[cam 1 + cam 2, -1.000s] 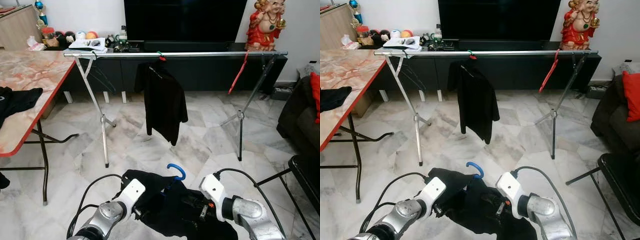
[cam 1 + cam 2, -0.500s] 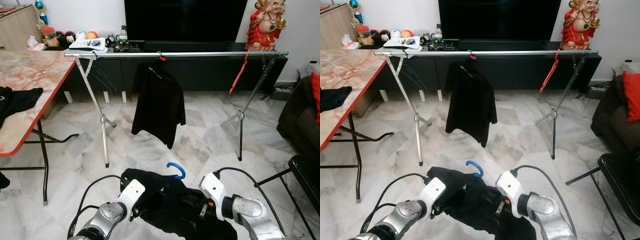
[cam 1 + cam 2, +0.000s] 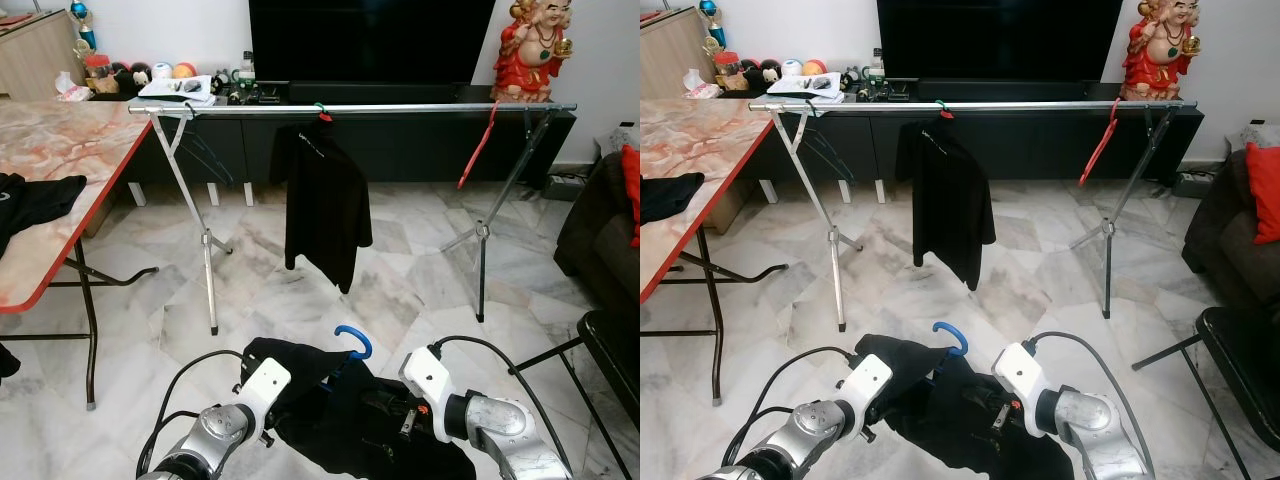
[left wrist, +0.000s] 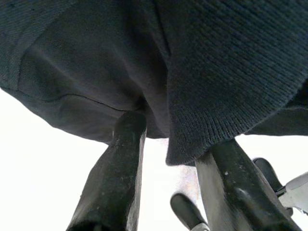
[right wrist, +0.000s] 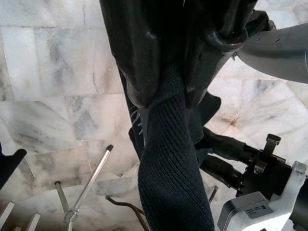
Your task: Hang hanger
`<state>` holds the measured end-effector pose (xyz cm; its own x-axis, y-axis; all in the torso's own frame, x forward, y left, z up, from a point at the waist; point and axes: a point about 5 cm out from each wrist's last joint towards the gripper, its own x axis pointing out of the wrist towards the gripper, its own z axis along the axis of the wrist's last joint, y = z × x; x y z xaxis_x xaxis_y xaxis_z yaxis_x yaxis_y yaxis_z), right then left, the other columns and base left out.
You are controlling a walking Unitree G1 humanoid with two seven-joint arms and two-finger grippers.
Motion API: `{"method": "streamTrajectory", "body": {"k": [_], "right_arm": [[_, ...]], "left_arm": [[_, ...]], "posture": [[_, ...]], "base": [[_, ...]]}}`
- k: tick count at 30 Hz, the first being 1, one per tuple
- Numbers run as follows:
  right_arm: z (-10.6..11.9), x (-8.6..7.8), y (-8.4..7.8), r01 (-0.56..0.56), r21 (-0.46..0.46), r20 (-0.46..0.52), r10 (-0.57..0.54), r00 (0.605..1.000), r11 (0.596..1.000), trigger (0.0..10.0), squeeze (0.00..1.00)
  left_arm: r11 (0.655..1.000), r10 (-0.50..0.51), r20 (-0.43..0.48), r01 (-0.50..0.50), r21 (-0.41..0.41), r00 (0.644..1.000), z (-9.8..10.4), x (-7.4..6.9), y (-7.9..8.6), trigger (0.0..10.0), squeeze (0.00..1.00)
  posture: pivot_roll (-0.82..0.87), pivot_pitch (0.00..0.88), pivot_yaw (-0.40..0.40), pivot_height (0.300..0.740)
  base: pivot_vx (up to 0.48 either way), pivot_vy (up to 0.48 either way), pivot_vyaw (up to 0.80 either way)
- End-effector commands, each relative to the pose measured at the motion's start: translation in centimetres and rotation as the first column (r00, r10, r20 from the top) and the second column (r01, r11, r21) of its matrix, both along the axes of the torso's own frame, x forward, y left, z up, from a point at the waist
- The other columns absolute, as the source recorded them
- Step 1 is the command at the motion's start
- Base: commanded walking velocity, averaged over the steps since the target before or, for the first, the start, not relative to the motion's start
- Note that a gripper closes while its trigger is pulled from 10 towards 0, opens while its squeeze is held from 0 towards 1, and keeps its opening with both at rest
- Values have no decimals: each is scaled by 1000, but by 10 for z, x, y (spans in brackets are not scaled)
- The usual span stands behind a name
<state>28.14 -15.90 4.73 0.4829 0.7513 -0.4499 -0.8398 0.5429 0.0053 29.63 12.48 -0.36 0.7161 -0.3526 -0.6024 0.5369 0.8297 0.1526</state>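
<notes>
Count: 1 drying rack (image 3: 350,108) w/ 2 X-leg stands, 1 black shirt (image 3: 325,205) hanging on it near the middle, 1 red hanger (image 3: 478,145) near the rack's right end, empty. 1 blue hanger (image 3: 352,341) low in front of the robot, hook sticking up out of 1 black garment (image 3: 345,410) draped over it. 1 marble-top table (image 3: 60,170) on the left w/ dark cloth (image 3: 35,200) on it. 1 red statue (image 3: 528,50) by the TV (image 3: 370,40).

Arms: both raised in front of the torso, elbows bent, forearms angled inward twd each other, garment + hanger between them, well short of the rack.

Left gripper (image 4: 168,144): fingers (image 4: 118,168) apart, at the garment's ribbed edge but not pinching it. Right gripper (image 5: 166,91): fingers (image 5: 130,53) clamped tight on a bunched knit strip of the same garment. Blue hook sits between the two wrists, pointing up, apart from the rack bar.
</notes>
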Motion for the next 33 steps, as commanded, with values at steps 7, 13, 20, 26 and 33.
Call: {"method": "streamTrajectory", "body": {"k": [7, 13, 20, 26, 33], "right_arm": [[8, 3, 0, 14, 22, 38, -15, 999, 1000, 10000, 0], [8, 4, -1, 16, 19, 38, -17, 999, 1000, 10000, 0], [1, 1, -7, 24, -37, 22, -23, 999, 999, 10000, 0], [-37, -24, -33, -177, -478, -81, 157, 984, 860, 10000, 0], [-44, -35, -68, -224, -618, -146, 169, 975, 754, 10000, 0]], "left_arm": [[1000, 16, -1, -16, -4, 1000, 1, 1, 1, 0, 0], [999, 37, 3, -37, -16, 999, 1, 2, 3, 0, 0], [994, 107, 26, -106, -28, 994, 3, 4, 9, 0, 0], [982, 188, 81, -189, -4, 979, 8, 10, 21, 0, 0], [964, 257, 108, -263, 44, 960, 9, 11, 33, 0, 0]], "posture": [[30, 27, -11, 740], [31, 29, -11, 740], [30, 28, -11, 740], [28, 30, -15, 740], [25, 33, -16, 740]], "base": [[0, 0, 0], [0, 0, 0], [0, 0, 0], [0, 0, 0], [0, 0, 0]]}}
